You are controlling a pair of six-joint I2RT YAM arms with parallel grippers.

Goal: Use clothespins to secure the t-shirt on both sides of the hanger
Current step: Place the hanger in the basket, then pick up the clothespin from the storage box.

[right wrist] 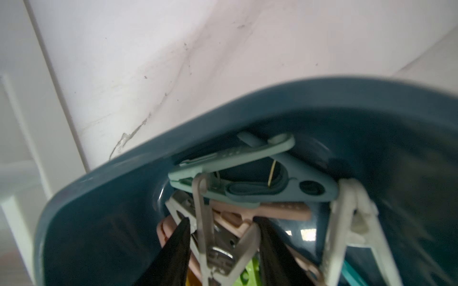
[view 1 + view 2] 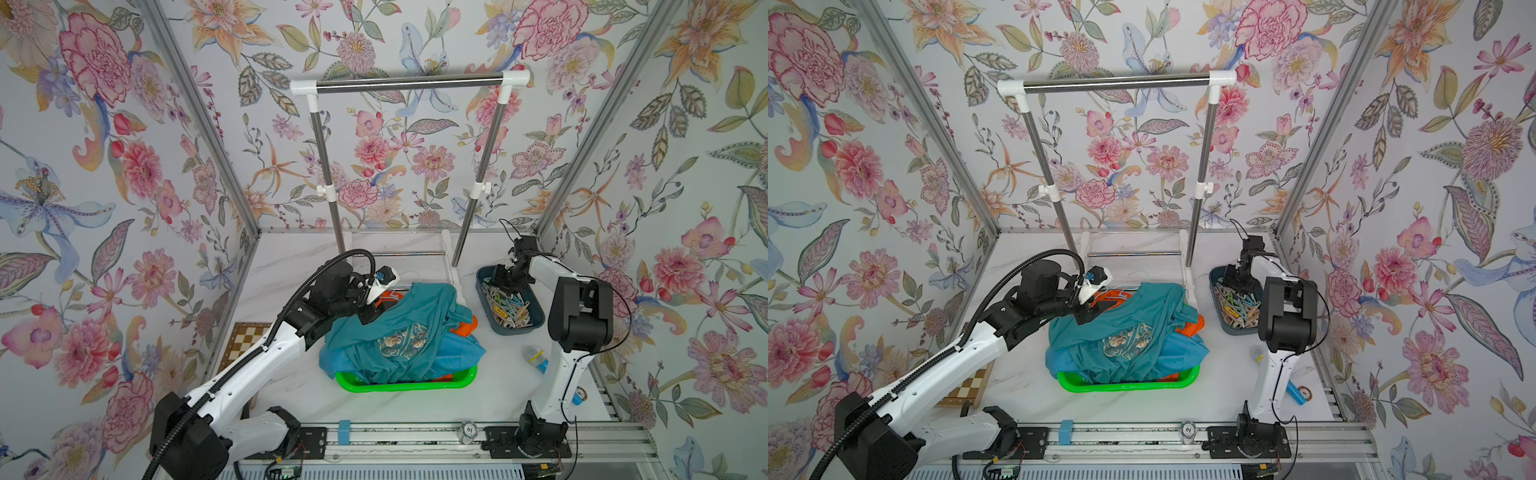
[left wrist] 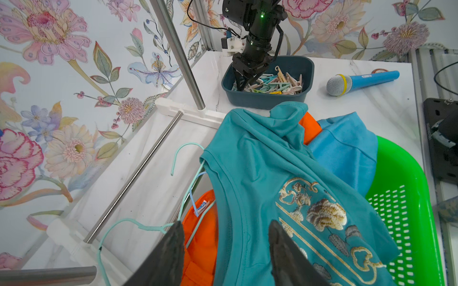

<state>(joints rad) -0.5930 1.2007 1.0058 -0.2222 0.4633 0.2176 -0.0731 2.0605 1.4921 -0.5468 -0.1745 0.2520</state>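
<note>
A teal t-shirt point(image 2: 399, 324) point(image 3: 260, 173) with gold embroidery lies crumpled on top of a laundry pile. A mint wire hanger point(image 3: 184, 146) pokes out from under its collar. My left gripper point(image 3: 226, 229) point(image 2: 368, 316) hovers open over the collar edge with cloth and a hanger below it. Several clothespins point(image 2: 509, 307) point(image 3: 275, 84) in pale colours fill a dark blue bin point(image 3: 262, 101). My right gripper point(image 1: 221, 222) point(image 2: 498, 286) reaches down into the far end of that bin. Its fingers are closing around the two handles of a white clothespin point(image 1: 223, 252). A mint clothespin point(image 1: 247, 153) lies just beyond.
The pile sits in a green basket point(image 2: 399, 384) with an orange garment point(image 3: 200, 235) and a blue one point(image 3: 347, 148). A steel clothes rack point(image 2: 409, 81) stands behind, with its base bar point(image 3: 133, 173) on the table. A blue toy microphone point(image 3: 364, 79) lies by the bin, and a chessboard point(image 2: 245, 336) at the left.
</note>
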